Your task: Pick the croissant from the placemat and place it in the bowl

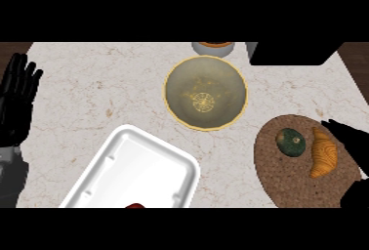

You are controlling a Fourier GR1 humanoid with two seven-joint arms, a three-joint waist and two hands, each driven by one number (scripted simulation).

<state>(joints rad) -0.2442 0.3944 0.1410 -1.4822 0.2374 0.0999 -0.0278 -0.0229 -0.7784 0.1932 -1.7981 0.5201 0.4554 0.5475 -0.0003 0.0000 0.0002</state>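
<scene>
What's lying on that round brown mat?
On the placemat lie a croissant and, left of it, a dark green round item. The right hand covers the mat's right edge, so anything under it is hidden.

The left hand [17, 100] is resting open at the far left, fingers straight. The right hand [351, 139] is showing at the right edge, fingers extended.

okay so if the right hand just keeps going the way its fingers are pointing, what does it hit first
Most likely the croissant. The right hand points up and to the left over the placemat, and the croissant lies just ahead of its fingertips. Its height above the mat is unclear.
</scene>
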